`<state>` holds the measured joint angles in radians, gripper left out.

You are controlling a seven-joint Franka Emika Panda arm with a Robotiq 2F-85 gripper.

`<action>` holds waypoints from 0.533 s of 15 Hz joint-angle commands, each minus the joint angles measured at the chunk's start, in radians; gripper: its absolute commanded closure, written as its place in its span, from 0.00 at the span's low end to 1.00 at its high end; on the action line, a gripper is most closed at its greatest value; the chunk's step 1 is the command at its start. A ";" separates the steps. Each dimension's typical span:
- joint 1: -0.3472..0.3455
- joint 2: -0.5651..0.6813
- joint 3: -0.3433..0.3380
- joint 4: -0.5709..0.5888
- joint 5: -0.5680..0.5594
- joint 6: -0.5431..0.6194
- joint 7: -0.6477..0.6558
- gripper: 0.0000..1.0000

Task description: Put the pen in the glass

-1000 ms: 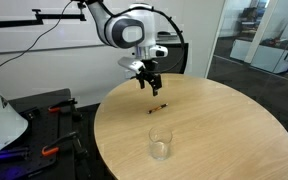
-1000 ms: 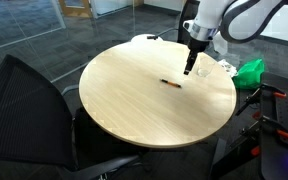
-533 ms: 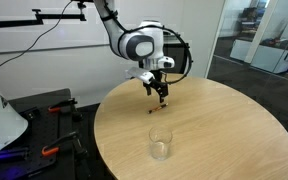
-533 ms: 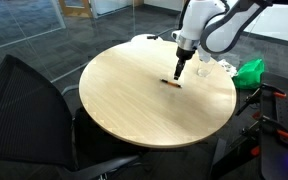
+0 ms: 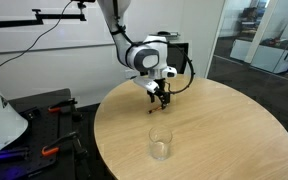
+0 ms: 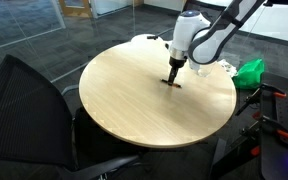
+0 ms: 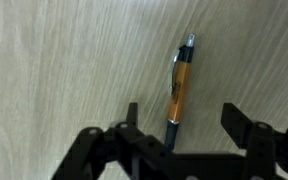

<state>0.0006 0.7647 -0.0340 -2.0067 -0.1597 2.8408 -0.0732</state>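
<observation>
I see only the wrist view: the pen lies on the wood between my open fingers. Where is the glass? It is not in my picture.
Observer: The glass stands upright on the round table, apart from the pen, toward the table edge nearest the camera in an exterior view.
Operator: Is something inside it?
Observer: It looks empty.
Operator: How does my gripper stand?
Observer: The gripper points straight down, low over the pen. Whether it touches the table I cannot tell.
</observation>
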 commanded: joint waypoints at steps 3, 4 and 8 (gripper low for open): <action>-0.009 0.052 0.017 0.074 0.017 -0.018 -0.019 0.18; -0.010 0.059 0.018 0.083 0.017 -0.020 -0.020 0.19; -0.012 0.078 0.023 0.104 0.018 -0.024 -0.021 0.31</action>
<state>0.0005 0.8253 -0.0276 -1.9364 -0.1597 2.8402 -0.0733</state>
